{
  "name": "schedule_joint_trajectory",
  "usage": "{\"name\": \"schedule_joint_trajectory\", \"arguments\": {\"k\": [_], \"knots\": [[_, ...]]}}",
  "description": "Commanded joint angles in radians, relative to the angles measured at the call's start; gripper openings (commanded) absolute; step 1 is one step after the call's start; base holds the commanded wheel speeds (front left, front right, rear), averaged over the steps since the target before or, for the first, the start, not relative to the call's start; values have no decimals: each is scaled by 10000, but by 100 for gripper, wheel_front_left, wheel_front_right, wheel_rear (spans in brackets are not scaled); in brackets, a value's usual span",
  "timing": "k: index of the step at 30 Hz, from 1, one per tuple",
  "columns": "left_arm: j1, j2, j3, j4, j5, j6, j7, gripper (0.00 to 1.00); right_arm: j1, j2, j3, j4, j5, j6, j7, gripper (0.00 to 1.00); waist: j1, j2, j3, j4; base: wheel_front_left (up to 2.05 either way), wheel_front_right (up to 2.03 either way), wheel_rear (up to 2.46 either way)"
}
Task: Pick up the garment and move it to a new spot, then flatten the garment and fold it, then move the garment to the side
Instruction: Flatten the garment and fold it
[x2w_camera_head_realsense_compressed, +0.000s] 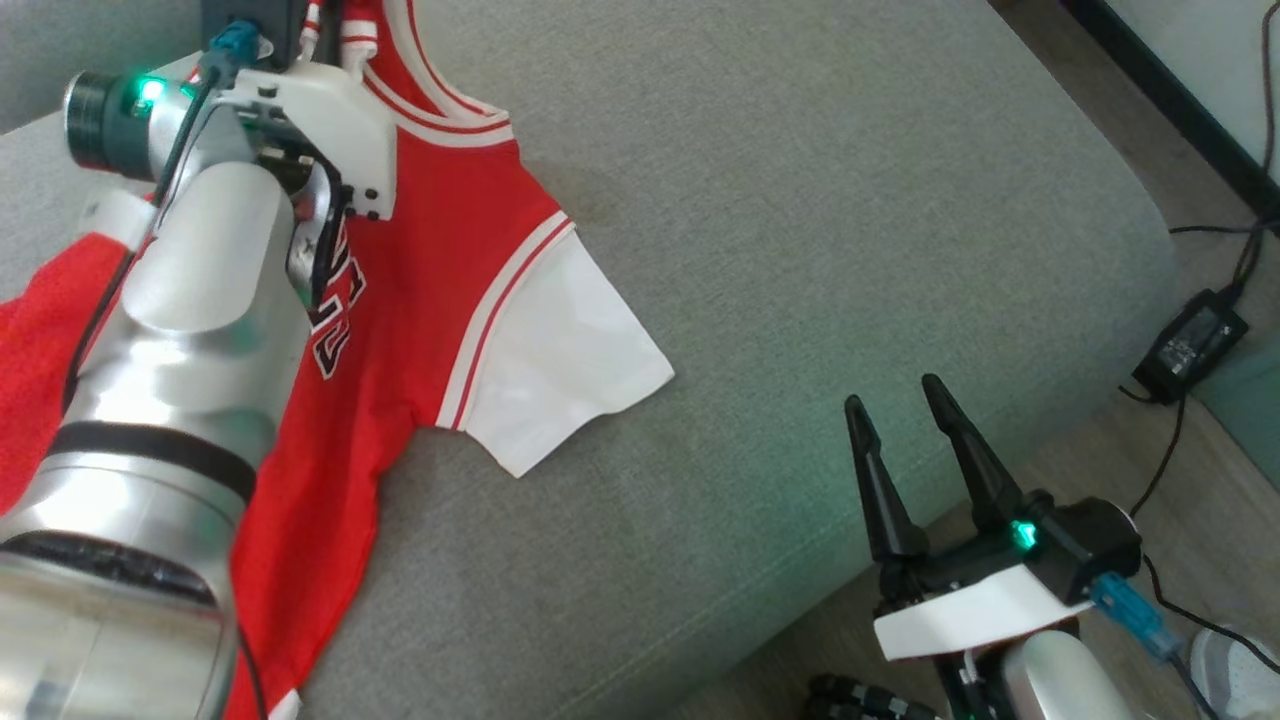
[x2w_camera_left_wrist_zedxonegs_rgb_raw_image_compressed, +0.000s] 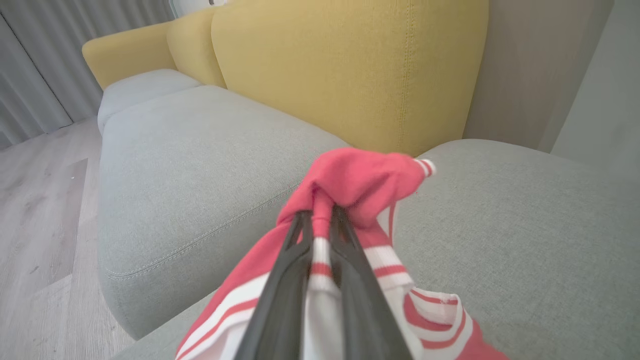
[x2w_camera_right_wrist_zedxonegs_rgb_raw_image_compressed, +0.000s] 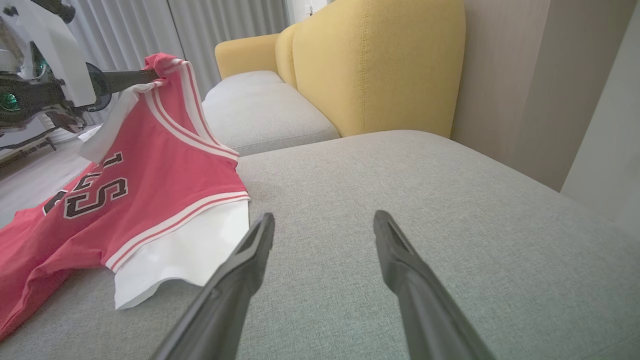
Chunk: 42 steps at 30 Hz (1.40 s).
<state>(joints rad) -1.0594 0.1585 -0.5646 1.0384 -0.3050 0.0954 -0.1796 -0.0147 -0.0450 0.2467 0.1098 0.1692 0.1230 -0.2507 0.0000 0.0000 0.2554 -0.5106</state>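
Grey seat cushion (x2w_camera_head_realsense_compressed: 800, 250) is the reference for everything below.

- Yellow backrest (x2w_camera_right_wrist_zedxonegs_rgb_raw_image_compressed: 380, 65): upright along the cushion's rear edge.
- Garment (x2w_camera_head_realsense_compressed: 440, 260): red jersey with white/red striped trim and dark lettering (x2w_camera_head_realsense_compressed: 335, 320). It's on the cushion's left part. The top end at the collar is lifted off the cushion. The body drapes down from there and lies on the cushion toward its front-left corner. The white sleeve (x2w_camera_head_realsense_compressed: 570, 340) lies flat on the cushion, pointing toward its middle. The far-left side of the jersey is hidden behind the left forearm (x2w_camera_head_realsense_compressed: 190, 330), so I can't tell how it lies.
- Left gripper (x2w_camera_left_wrist_zedxonegs_rgb_raw_image_compressed: 322, 212): raised above the cushion's left-rear area. Jaws are almost closed, pinching a bunched fold of red fabric and striped trim between the fingers (x2w_camera_left_wrist_zedxonegs_rgb_raw_image_compressed: 280, 280). Right wrist view confirms it, with the cloth hanging from the fingertips.
- Right gripper (x2w_camera_head_realsense_compressed: 893, 392): at the cushion's front edge, right of centre. Jaws are spread wide with nothing between them. Tips sit over the cushion edge and the wrist hangs off it over the floor (x2w_camera_head_realsense_compressed: 1180, 520). It's well apart from the jersey; the sleeve is the nearest part.
- Black power adapter (x2w_camera_head_realsense_compressed: 1195, 340): on the floor just off the cushion's right end, with a cable attached.
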Motion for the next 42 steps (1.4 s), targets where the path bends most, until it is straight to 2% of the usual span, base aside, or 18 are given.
{"name": "schedule_joint_trajectory", "arguments": {"k": [1, 2, 3, 4, 11, 14, 17, 24, 25, 31, 36, 42], "knots": [[-581, 280, 280, -125, -82, -60, -95, 0, -300, -52, 180, -265, 74, 77, -111, 100, 0, 0, -47, 57, 0, 0, 0], [-531, 201, 302, 9, -174, -158, -116, 19, -294, -52, 161, -263, 56, 77, -111, 100, 0, 0, -91, 104, 0, 0, 0], [-481, 125, 311, 115, -249, -259, -153, 78, -285, -52, 130, -268, 34, 77, -111, 100, 0, 0, -130, 170, 0, 0, 0], [-430, 74, 289, 227, -280, -330, -179, 100, -274, -52, 96, -277, 0, 77, -111, 100, 0, 0, -177, 248, 0, 0, 0], [286, -207, 749, -52, -861, -390, -730, 100, -86, -52, -326, -423, -466, 77, -111, 100, 0, 0, -757, 1026, 0, 0, 0], [1071, -307, 1168, -794, -1239, -314, -805, 100, 59, -52, -605, -525, -789, 77, -111, 100, 0, 0, -1130, 1488, 0, 0, 0], [2220, -296, 1531, -2095, -1364, -101, -816, 100, 198, -52, -857, -621, -1054, 77, -111, 100, 0, 0, -1472, 2027, 0, 0, 0], [5394, 100, 2020, -4938, -1327, 611, -820, 100, 433, -52, -1208, -582, -1518, 77, -111, 100, 0, 0, -1992, 3338, 0, 0, 0], [5394, 100, 2020, -4938, -1327, 611, -820, 100, 433, -52, -1208, -582, -1518, 77, -111, 100, 0, 0, -1992, 3338, 0, 0, 0], [7794, 652, 2129, -6962, -1242, 1115, -821, 100, 514, -52, -1472, -302, -1729, 77, -111, 100, 0, 0, -2271, 4189, 0, 0, 0], [9528, 956, 2278, -8217, -1152, 1362, -821, 100, 606, -52, -1742, -35, -1626, 77, -111, 100, 0, 0, -2471, 4592, 0, 0, 0], [10872, 911, 2690, -9098, -810, 1496, -821, 100, 626, -52, -2052, 589, -1467, 77, -111, 100, 0, 0, -2591, 4736, 0, 0, 0]]}}
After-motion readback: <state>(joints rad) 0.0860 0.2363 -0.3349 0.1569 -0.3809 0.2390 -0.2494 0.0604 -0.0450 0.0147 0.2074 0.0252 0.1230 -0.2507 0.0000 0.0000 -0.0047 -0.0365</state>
